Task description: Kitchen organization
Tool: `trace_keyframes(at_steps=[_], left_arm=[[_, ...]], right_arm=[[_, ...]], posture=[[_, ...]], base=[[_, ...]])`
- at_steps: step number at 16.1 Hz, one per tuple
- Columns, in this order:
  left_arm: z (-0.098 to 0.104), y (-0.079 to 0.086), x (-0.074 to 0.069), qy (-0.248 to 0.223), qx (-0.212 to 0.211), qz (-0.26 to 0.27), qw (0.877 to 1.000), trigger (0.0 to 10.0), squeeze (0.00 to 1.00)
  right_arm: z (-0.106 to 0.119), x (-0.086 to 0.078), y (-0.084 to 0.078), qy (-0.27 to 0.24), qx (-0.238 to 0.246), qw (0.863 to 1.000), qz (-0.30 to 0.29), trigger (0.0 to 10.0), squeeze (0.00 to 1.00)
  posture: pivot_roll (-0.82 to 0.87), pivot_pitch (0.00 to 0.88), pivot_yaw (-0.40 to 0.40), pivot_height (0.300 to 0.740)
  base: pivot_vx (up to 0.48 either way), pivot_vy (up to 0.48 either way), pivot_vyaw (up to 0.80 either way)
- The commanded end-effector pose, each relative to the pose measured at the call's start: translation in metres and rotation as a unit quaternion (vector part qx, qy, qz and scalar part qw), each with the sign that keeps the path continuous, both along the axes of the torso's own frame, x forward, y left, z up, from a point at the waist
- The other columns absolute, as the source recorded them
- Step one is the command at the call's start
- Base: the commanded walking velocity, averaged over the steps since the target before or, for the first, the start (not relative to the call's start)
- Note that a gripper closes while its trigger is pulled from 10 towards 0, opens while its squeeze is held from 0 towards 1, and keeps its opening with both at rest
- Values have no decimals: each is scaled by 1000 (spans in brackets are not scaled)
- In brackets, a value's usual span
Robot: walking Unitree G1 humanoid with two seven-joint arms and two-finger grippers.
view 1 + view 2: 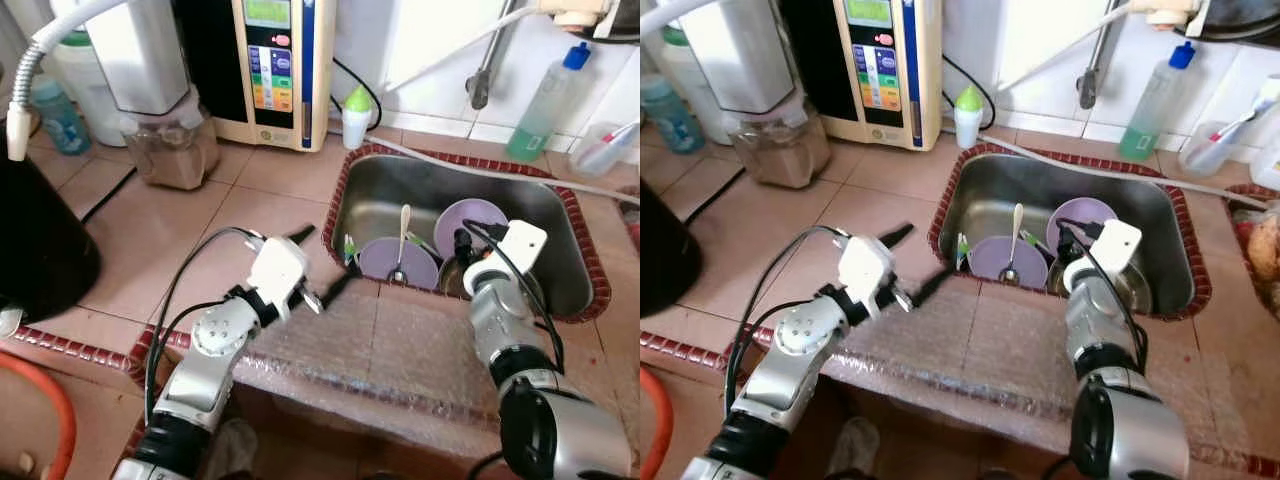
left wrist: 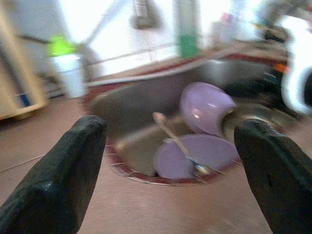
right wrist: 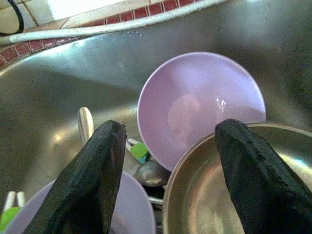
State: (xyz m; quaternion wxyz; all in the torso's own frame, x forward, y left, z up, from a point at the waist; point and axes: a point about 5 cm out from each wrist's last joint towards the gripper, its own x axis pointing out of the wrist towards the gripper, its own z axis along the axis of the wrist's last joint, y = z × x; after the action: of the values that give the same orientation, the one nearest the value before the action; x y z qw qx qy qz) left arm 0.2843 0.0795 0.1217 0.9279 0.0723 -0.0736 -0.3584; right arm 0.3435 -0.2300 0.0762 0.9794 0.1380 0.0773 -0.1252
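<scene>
Bowl (image 3: pixel 202 109) tilted in sink (image 1: pixel 560 215) – likely light, slick plastic; grip rim | right gripper (image 3: pixel 173 170) spread above | left gripper (image 1: pixel 330 265) spread over counter (image 1: pixel 400 340)

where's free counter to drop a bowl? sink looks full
Free: tan tiled counter between the brown-filled blender jar and the steel sink; also the front ledge between the open left pincer and the right arm. Crowded: sink's near half, with purple bowls, spoon and steel bowl, where the open right pincer hovers.
</scene>
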Motion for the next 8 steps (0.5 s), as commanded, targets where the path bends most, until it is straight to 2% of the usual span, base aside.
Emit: trace_keyframes(at_steps=[1,4,6,7,8], left_arm=[[-2,8,-1,9,-4,24,1000,10000,0],[-10,14,-6,27,-3,66,997,10000,0],[-11,14,-9,33,-6,81,996,10000,0],[-11,14,-10,34,-6,83,996,10000,0],[-12,14,-11,38,-8,87,995,10000,0]], right_arm=[[-20,-12,3,40,-1,999,15,10000,0],[-18,-13,4,26,-27,999,37,10000,0],[-14,-13,6,8,-39,998,51,10000,0],[-13,-13,7,2,-45,997,56,10000,557],[-12,-14,9,-7,-47,997,63,10000,1000]], posture=[[14,10,15,740],[14,10,15,740],[12,8,11,740],[12,8,11,740],[14,11,10,740]], base=[[0,0,-587],[0,0,-800],[0,0,0],[0,0,0],[0,0,0]])
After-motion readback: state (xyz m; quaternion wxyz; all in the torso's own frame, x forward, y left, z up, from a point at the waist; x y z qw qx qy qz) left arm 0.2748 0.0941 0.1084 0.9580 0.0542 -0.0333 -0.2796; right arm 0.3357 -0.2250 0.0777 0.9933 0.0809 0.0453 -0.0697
